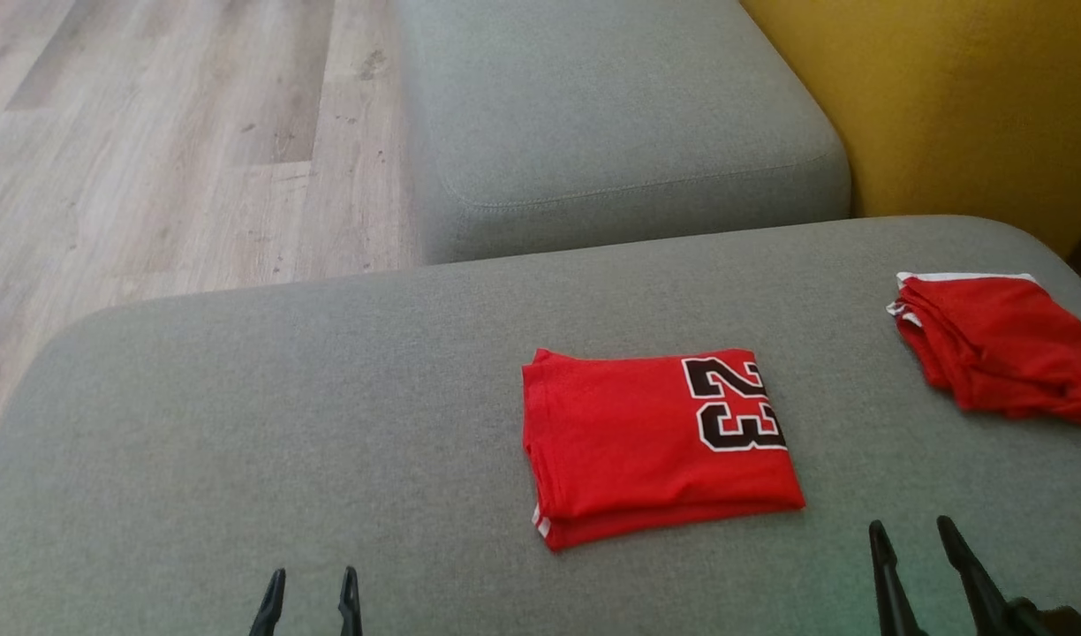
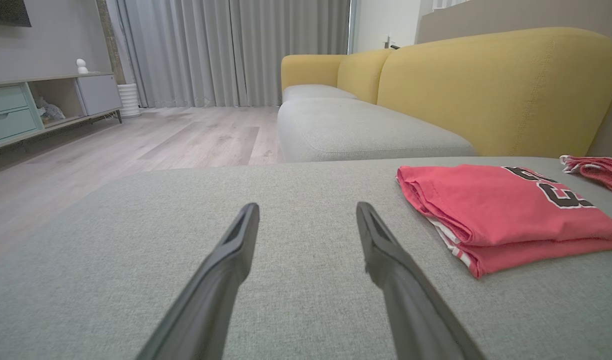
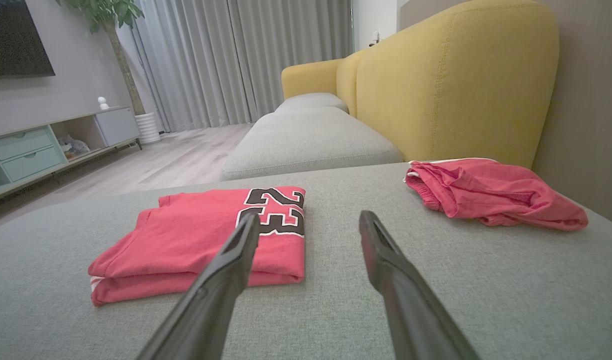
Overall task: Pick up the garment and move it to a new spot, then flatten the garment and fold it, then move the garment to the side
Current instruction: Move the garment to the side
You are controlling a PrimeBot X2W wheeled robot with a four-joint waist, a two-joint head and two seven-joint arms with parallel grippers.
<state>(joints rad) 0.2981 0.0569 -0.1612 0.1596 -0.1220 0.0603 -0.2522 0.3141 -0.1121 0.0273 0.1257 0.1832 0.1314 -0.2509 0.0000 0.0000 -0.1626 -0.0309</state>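
A red garment (image 1: pixel 646 442) with a black "23" lies folded into a neat rectangle on the grey seat cushion (image 1: pixel 328 424); it also lies right of my left fingers as the garment (image 2: pixel 501 210) and just beyond my right fingers as the garment (image 3: pixel 196 240). A second red garment (image 1: pixel 1000 344) with white trim sits crumpled at the cushion's far right, as the bundle (image 3: pixel 491 192). My left gripper (image 1: pixel 312 576) is open near the front edge, left of the folded piece, with nothing between its fingers. My right gripper (image 1: pixel 910 527) is open too, just right of and nearer than the folded piece.
Another grey seat cushion (image 1: pixel 611 115) lies beyond, with a yellow backrest (image 1: pixel 938 97) along the right. Wooden floor (image 1: pixel 152 141) runs to the left of the sofa. A low cabinet (image 2: pixel 41 105) and curtains (image 2: pixel 236 50) stand far across the room.
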